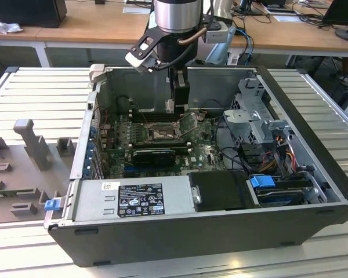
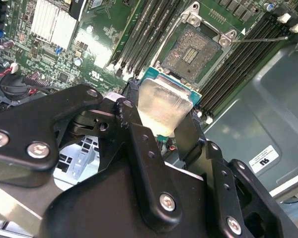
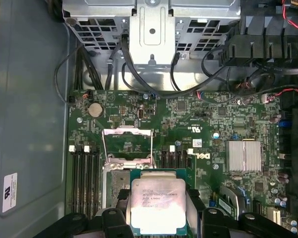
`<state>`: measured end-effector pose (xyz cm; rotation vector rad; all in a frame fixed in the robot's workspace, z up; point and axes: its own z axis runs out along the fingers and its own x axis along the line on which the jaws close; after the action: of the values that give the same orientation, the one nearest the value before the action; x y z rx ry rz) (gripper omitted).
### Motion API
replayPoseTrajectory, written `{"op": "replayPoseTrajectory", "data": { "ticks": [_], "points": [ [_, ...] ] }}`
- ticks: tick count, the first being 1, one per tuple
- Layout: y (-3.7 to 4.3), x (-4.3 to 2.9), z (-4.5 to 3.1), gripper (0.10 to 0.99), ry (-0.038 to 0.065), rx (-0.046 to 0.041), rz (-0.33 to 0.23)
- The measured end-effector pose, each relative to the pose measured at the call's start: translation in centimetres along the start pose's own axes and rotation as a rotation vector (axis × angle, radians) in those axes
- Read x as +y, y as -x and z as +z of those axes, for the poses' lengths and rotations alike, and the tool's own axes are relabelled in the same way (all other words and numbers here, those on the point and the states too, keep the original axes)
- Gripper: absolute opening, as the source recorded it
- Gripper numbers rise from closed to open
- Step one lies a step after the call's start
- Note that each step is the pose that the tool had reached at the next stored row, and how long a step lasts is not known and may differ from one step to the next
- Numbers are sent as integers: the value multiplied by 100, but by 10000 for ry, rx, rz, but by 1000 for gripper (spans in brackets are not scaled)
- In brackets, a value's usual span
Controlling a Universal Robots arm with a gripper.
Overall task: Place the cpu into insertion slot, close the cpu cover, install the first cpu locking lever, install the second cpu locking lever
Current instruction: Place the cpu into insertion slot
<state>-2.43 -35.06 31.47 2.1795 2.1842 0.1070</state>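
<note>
- The fingers (image 3: 156, 210) are closed part-way on the cpu (image 3: 158, 206), one on each of two opposite edges. Its pale face is up and it looks level in both wrist views.
- The cpu hangs above the green board inside the open computer case (image 1: 313, 145). It is near the insertion slot (image 2: 191, 48) but not in it. In the first wrist view part of the slot's brownish field shows just beyond one edge of the chip.
- The step in hand appears to be the first one, seating the chip. The cpu cover (image 3: 127, 132) stands lifted off the slot, and a thin lever (image 2: 260, 38) lies swung out to the side, so the way down looks free.
- To do it well, I judge the chip should be centred squarely over the slot's dark rim before it goes down, with its edges parallel to the rim. A twisted or offset chip could catch on the rim or the contacts.
- It should stay flat and come down gently. The contact field looks fine and probably bends easily, so it is better set down than pushed.
- The memory slots (image 2: 139, 34) run just beside the slot, so the fingers have little room on that side.
- I cannot tell the chip's corner marking or notches from here, so its orientation remains unchecked.
</note>
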Motion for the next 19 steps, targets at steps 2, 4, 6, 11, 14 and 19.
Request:
{"op": "replayPoseTrajectory", "data": {
  "ticks": [2,4,6,11,14,19],
  "points": [
    [0,-1,7,533,-1,-1,0],
    [0,-1,14,533,-1,0,1],
    [0,-2,20,533,0,0,3],
    [0,-4,43,533,2,-23,254],
    [1,-5,52,533,8,-67,772],
    [1,-8,91,533,7,-62,698]
  ]
}}
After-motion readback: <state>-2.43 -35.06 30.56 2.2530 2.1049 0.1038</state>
